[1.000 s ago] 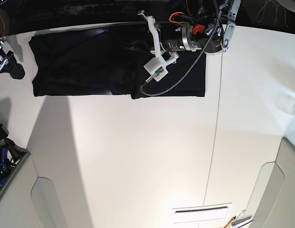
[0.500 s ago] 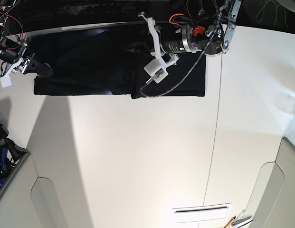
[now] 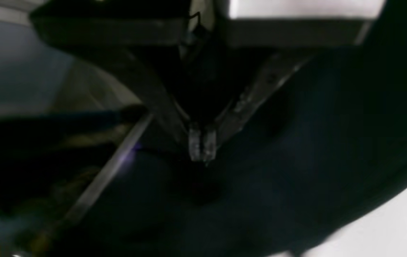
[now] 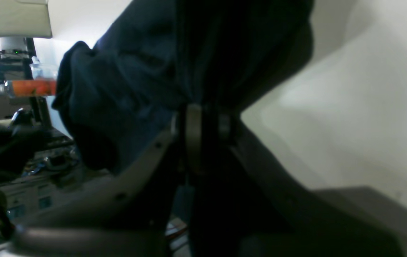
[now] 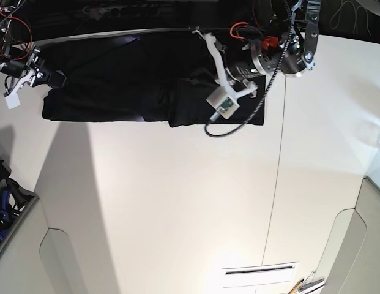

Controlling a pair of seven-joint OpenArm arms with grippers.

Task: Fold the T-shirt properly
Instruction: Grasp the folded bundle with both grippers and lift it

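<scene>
While the T-shirt (image 5: 116, 86) lies spread black side up along the far edge of the white table (image 5: 190, 202), I have both arms at it. My right gripper (image 4: 203, 123) sits at the shirt's left end in the base view; its fingers (image 4: 192, 125) are pinched together with dark cloth bunched between them, so it holds the T-shirt (image 4: 135, 71) there. My left gripper (image 3: 202, 144) is over the shirt's right part; its fingertips (image 3: 195, 142) are pressed together, tips at the black fabric (image 3: 296, 160); whether cloth is caught between them I cannot tell, too dark and blurred.

Around the shirt: my left arm's motor housing (image 5: 263, 52) and a white camera block (image 5: 223, 101) with a braided cable (image 5: 238, 119) loop hang over the shirt's right half and hide that part in the base view. A thin seam (image 5: 276, 171) in the table runs down from just right of the shirt. Near the table's close edge, well apart from the shirt, is a white slotted plate (image 5: 260, 274). Grey curved panels (image 5: 346, 251) flank the table's near corners. Beyond the shirt's left end, in the right wrist view, is a cluttered bench with an orange cylinder (image 4: 28, 87) and dark gear, blurred.
</scene>
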